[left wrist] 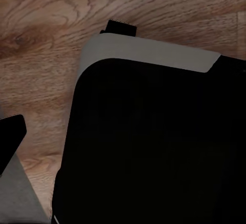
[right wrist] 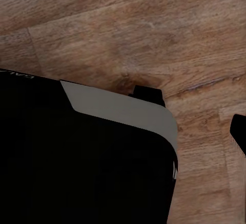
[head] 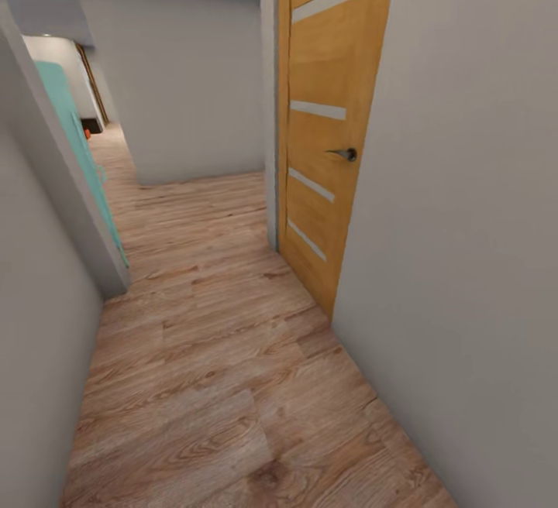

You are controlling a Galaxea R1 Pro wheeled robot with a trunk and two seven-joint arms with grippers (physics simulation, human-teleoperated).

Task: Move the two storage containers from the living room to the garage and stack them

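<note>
Pale wood-plank flooring (head: 209, 384) ran past an orange panelled door (head: 325, 121); a tiny orange speck lay far beyond it; tool states couldn't be told.

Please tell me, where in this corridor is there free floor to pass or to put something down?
The wood-plank floor is bare between the grey wall at left and the white wall at right. It narrows beside the wooden door and the teal panel. Beyond, it turns left, where a small orange object sits.

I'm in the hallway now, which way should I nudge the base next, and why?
Probably roll forward and bear left along the wood-plank floor: the corridor opens that way, a small orange object shows at its far end, and the wooden door on the right is open against the wall.
</note>
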